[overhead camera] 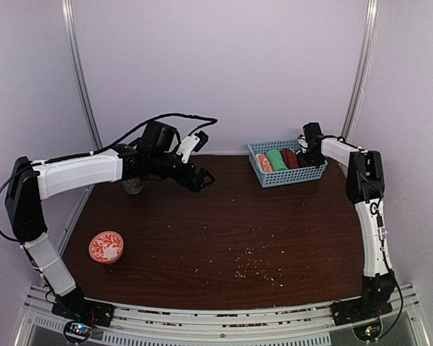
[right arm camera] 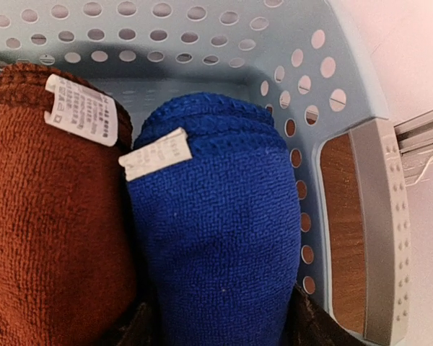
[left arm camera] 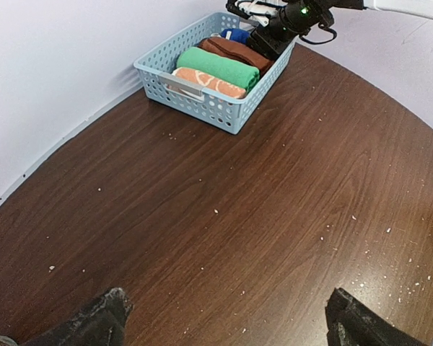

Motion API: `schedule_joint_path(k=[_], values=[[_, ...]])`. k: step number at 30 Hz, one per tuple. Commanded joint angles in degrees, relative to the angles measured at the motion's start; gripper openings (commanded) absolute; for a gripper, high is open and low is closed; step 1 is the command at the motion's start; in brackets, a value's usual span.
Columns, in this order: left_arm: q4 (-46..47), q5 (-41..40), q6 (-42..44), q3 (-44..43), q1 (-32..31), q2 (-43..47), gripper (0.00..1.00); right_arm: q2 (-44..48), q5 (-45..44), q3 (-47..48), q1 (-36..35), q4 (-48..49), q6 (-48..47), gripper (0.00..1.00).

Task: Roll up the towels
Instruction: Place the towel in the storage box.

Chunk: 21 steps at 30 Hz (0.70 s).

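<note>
Royal blue, and it's rolled: the blue towel (right arm camera: 216, 231) lies as a stubby cylinder in the end slot of the basket (right arm camera: 202, 36), directly under the right gripper (right arm camera: 224, 328). The gripper's two dark fingers (right arm camera: 137, 328) straddle the roll, one on each flank, with the jaws parted to about the roll's width. Whether they are pinching it or only flanking it, I cannot tell from this close-in view.

Pressed against the blue roll, on the gripper's left in the wrist view, is the rust-brown towel (right arm camera: 50, 231), also rolled. Each roll shows a white tag (right arm camera: 81, 109) at the end farthest from the gripper. The basket's perforated pale-blue wall curves round ahead of the gripper and to its right.

Past the brown roll, farther from the right gripper, lie the green rolled towel (left arm camera: 218, 66) and then the orange-and-white rolled towel (left arm camera: 209, 82).

Well apart from the basket, the left gripper (left arm camera: 227, 324) hangs over the dark wood bench (left arm camera: 238, 216), jaws spread wide and holding nothing. Pale crumbs (overhead camera: 249, 270) are scattered on the bench, and a red-and-white dish (overhead camera: 105, 246) sits behind the left gripper, near that arm's base.
</note>
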State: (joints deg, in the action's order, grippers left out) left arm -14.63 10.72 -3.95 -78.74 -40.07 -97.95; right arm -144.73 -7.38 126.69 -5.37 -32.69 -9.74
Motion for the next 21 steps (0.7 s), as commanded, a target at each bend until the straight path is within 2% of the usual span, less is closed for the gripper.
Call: schedule_joint_path(k=[1,21], values=[[1.29,1.08,0.21,-0.54,-0.17,-0.54,0.98,4.63,0.02,-2.21,0.27,-3.1,-0.18,0.59],[1.17,2.29,-0.39,-0.71,-0.09,-0.45,0.98,8.59,0.12,-4.68,1.14,-4.04,-0.57,0.61]])
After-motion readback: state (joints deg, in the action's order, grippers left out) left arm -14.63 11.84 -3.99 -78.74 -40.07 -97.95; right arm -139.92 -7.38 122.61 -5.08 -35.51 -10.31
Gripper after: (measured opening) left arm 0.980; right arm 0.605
